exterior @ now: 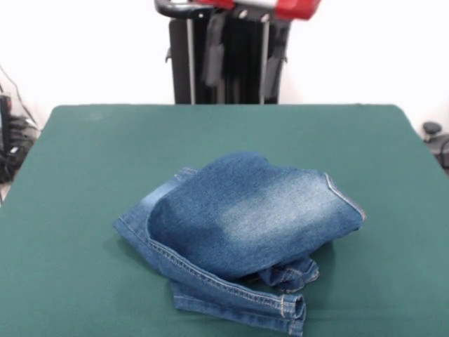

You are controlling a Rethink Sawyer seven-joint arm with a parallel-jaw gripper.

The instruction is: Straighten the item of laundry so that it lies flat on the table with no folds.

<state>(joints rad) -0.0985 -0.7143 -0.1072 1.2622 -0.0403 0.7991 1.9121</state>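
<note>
The jeans (242,228) lie in a folded heap a little in front of the middle of the dark green table (84,140). They are blue denim with a faded pale patch on the top layer and orange-tan stitching. The top layer is folded over the rest. A hemmed leg end (291,309) sticks out at the near side, and a paler inner side (151,203) shows at the left. The gripper is partly in view at the top edge, its dark fingers hanging below its red body in front of the pedestal.
The black pedestal (228,63) stands behind the table's far edge. Cables and dark gear (14,137) lie off the table at the left, and a dark object (433,133) at the right. Bare green cloth surrounds the jeans on all sides.
</note>
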